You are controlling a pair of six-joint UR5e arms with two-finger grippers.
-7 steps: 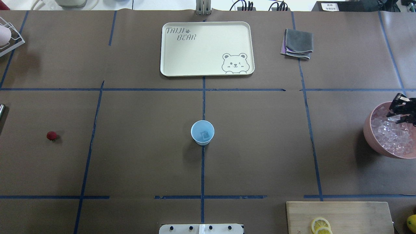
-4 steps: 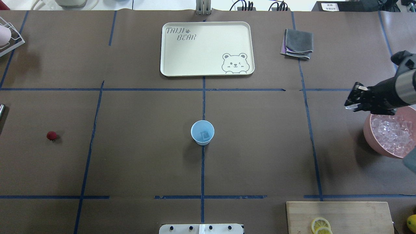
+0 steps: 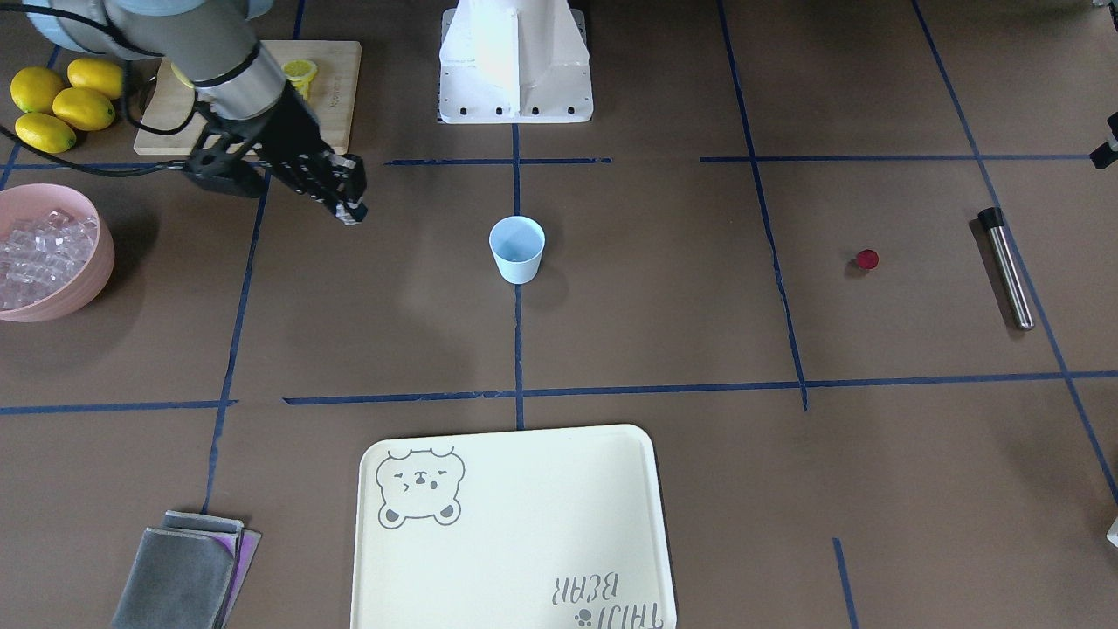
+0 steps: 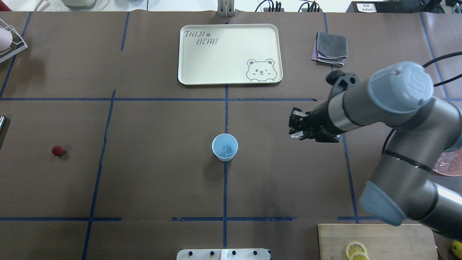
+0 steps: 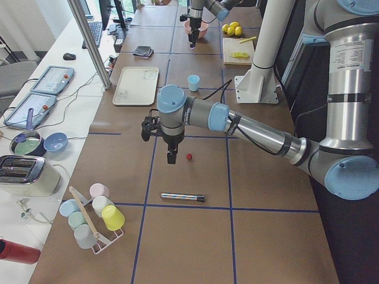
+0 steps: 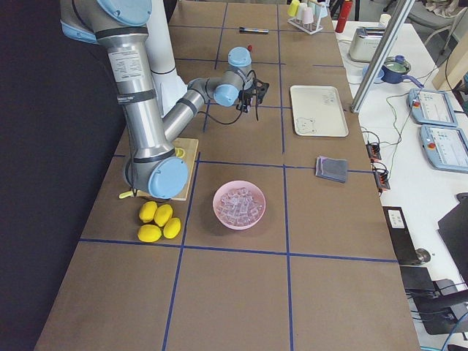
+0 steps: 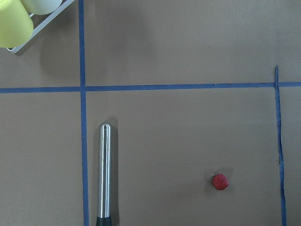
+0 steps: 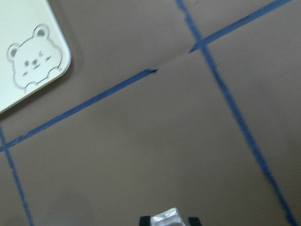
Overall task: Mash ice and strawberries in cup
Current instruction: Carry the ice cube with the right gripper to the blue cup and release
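The pale blue cup (image 4: pixel 225 147) stands at the table's middle with one ice cube (image 4: pixel 227 151) inside it. My right gripper (image 4: pixel 295 129) hangs above the table to the cup's right. It is shut on a clear ice cube (image 8: pixel 168 219), which shows between its fingertips in the right wrist view. The rest of the ice (image 3: pixel 39 253) is piled in the pink bowl (image 3: pixel 94 271). The small dark-red strawberry (image 4: pixel 57 151) lies on the table at the far left. My left gripper (image 5: pixel 172 157) hovers near the strawberry and shows only in the exterior left view, and it is open.
A metal muddler (image 3: pixel 1006 267) lies beyond the strawberry. The cream bear tray (image 4: pixel 230 54) and a folded grey cloth (image 4: pixel 330 48) sit at the back. A wooden board with lemon slices (image 4: pixel 375 240) and whole lemons (image 3: pixel 61 105) are at the near right. A cup rack (image 5: pixel 92 216) stands at the left end.
My right gripper has risen out of the pink bowl with an ice cube and moved left, towards the cup. The cup and the strawberry have not moved.
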